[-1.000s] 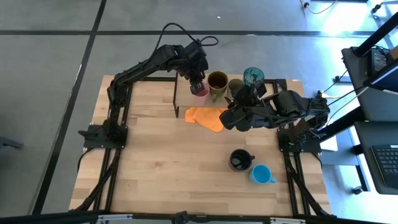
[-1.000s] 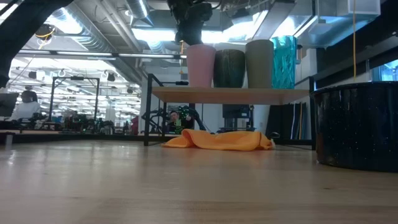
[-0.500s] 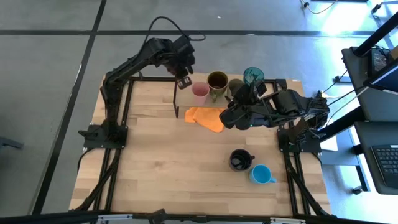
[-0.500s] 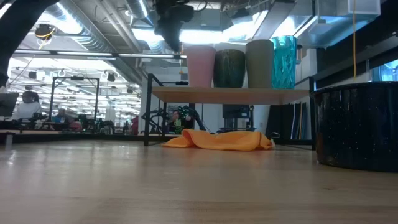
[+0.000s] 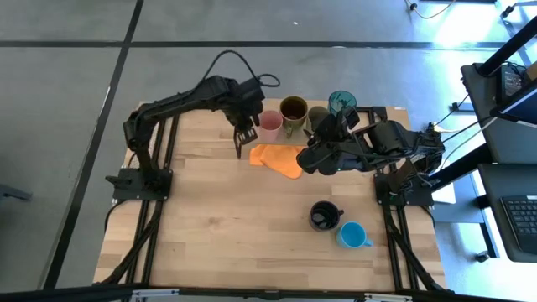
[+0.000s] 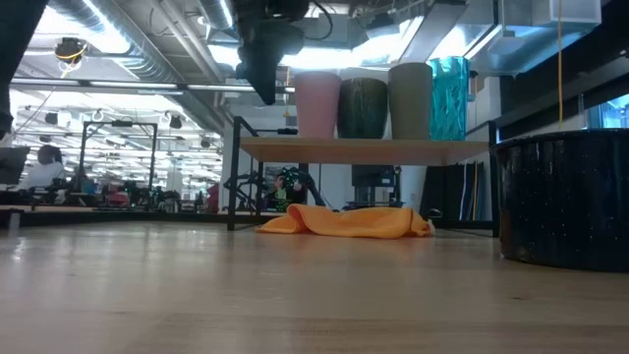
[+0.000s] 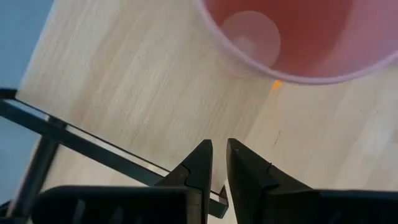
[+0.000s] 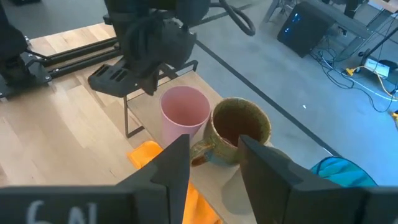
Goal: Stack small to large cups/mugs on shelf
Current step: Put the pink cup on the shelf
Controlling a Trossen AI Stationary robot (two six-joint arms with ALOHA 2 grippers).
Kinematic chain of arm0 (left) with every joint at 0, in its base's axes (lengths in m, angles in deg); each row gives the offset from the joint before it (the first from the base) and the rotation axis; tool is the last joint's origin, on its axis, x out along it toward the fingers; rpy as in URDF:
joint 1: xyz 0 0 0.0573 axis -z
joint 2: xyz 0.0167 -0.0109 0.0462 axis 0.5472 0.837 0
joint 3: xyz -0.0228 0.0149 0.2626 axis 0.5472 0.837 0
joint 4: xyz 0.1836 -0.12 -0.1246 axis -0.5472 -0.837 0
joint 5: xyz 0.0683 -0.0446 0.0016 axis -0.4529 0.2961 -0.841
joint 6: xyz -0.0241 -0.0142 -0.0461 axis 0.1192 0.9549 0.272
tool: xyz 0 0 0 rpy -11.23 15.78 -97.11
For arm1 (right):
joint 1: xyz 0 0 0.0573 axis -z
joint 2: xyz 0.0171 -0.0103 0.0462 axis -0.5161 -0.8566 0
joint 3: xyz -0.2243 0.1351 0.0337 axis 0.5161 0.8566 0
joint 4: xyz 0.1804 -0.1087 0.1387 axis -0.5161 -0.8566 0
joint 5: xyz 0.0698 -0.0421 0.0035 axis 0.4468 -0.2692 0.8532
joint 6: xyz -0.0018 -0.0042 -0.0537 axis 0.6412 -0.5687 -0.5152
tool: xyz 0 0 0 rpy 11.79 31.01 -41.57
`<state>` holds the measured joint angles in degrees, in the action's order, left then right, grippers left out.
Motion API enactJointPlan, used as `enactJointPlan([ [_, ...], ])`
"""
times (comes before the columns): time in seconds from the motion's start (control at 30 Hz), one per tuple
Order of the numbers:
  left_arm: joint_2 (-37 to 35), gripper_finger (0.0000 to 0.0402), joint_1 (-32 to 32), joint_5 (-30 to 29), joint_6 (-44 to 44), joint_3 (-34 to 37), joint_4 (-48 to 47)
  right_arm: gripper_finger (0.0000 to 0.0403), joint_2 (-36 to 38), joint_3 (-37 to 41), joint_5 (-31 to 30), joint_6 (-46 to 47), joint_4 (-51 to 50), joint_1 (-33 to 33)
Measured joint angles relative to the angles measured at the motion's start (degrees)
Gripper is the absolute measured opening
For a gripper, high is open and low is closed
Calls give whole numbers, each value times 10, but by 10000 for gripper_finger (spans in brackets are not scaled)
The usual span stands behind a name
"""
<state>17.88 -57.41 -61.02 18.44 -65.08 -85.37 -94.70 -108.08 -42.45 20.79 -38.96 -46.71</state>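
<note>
Four cups stand in a row on the shelf [image 6: 364,148]: the pink cup [image 5: 270,124], the mustard-brown mug [image 5: 293,111], the olive-grey cup [image 5: 317,116] and the teal tumbler [image 5: 341,102]. The black mug [image 5: 324,216] and the light blue mug [image 5: 352,235] stand on the table at the near right. My left gripper [image 5: 242,139] is shut and empty, just left of the pink cup [image 7: 292,37] over the shelf's left end. My right gripper [image 8: 214,155] is open and empty, above the orange cloth [image 5: 281,158], pointing at the shelf.
The orange cloth [image 6: 344,221] lies on the table in front of and partly under the shelf. The black mug [image 6: 565,197] stands close to the low camera. The shelf's black legs [image 6: 234,172] stand at its left end. Bare wood lies across the table's left and near parts.
My left gripper has come off the pink cup, gone toward the table's left edge, then come down and nearer, beside the cup's left side. The pink cup stays upright on the shelf.
</note>
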Motion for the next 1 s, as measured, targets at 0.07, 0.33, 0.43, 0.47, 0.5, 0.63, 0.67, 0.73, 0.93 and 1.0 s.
enactJointPlan([
  [0.07,-17,41,1,16,11,27,22,139,1,0,1,-3,0,0],
  [0.33,-60,41,13,40,60,95,133,139,13,0,0,-8,0,5],
  [0.43,-61,41,13,39,64,104,136,139,16,0,-1,-8,0,5],
  [0.47,-61,41,13,39,64,108,146,139,16,0,-1,-8,0,5],
  [0.5,-61,41,13,39,66,110,152,139,16,0,0,-8,0,5],
  [0.63,-61,41,13,39,68,113,167,139,16,0,0,-8,0,5],
  [0.67,-61,41,13,39,68,113,170,139,16,0,0,-8,0,5],
  [0.73,-61,41,13,39,68,113,179,139,16,0,0,-7,0,5],
  [0.93,-61,41,8,39,68,113,184,139,17,0,0,-7,0,5],
  [1.0,-61,41,8,38,68,113,186,139,17,0,0,-7,0,5],
])
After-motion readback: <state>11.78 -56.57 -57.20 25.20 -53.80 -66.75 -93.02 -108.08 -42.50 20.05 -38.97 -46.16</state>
